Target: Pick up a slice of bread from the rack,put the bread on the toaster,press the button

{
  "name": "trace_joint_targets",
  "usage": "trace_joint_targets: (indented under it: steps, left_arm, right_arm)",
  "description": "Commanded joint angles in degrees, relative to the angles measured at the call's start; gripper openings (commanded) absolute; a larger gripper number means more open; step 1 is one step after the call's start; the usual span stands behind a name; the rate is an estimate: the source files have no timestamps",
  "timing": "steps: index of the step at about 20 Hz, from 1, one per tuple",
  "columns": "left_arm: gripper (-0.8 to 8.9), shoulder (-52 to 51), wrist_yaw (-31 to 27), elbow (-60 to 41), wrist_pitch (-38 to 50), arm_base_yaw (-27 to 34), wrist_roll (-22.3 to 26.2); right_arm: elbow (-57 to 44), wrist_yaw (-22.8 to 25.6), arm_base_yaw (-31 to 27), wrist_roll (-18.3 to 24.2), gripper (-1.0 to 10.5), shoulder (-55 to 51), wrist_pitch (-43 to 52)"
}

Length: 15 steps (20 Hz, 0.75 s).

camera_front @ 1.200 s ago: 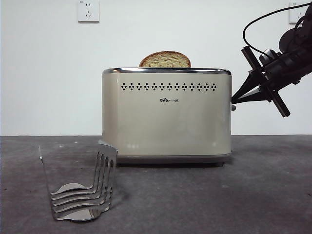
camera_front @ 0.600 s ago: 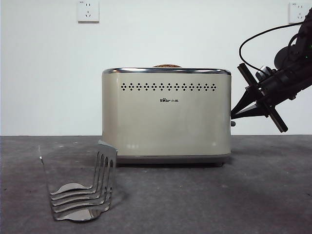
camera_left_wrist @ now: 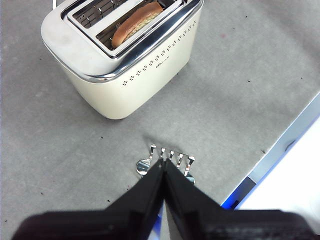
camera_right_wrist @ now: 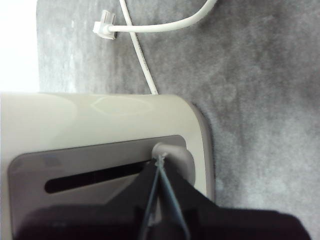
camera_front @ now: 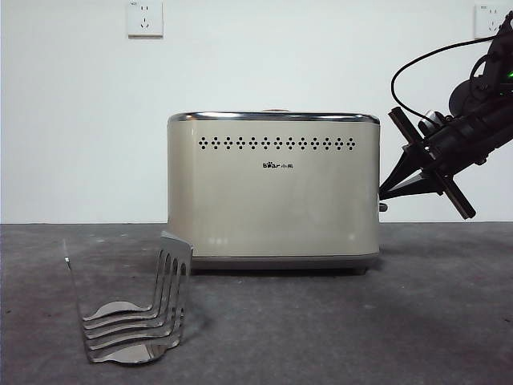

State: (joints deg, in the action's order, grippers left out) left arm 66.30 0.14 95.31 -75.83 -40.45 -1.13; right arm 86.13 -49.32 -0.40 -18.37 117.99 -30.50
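Note:
The cream toaster (camera_front: 272, 188) stands mid-table. The slice of bread (camera_left_wrist: 136, 22) sits sunk in one top slot; the front view shows only a sliver of its crust above the chrome rim. Low on the toaster's right side edge is the dark button (camera_front: 382, 207), with my right gripper (camera_front: 382, 192) shut and its tip pressed on top of it. In the right wrist view that tip (camera_right_wrist: 160, 159) touches the button (camera_right_wrist: 172, 152) at the end of its slot. My left gripper (camera_left_wrist: 163, 162) is shut on nothing, high above the chrome rack (camera_left_wrist: 170, 161), which holds nothing (camera_front: 132, 309).
A white power cable with its plug (camera_right_wrist: 105, 27) lies on the grey table behind the toaster. The table's edge (camera_left_wrist: 280, 145) runs close to the rack. Two wall sockets (camera_front: 145, 18) sit on the white back wall.
The right gripper pushed the button down the toaster's side edge. The bread, which stood proud of the top a second ago, sank into the slot.

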Motion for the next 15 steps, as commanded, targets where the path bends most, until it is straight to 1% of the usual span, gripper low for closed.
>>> trace_joint_targets:
  steps: [1,8,15]
  left_arm:
    - [-0.05,-0.24,-0.15,-0.15,0.17,0.2,-0.35]
    - [-0.05,-0.24,-0.15,-0.15,0.17,0.2,-0.35]
    - [-0.05,-0.7,-0.13,-0.15,0.17,0.2,-0.31]
  right_arm:
    - [-1.16,3.65,0.37,1.03,-0.1,3.23,-2.93]
    - [3.98,3.72,0.39,1.36,-0.1,-0.66,-5.95]
    - [7.85,3.74,0.46,4.35,-0.1,-6.54,-12.02]
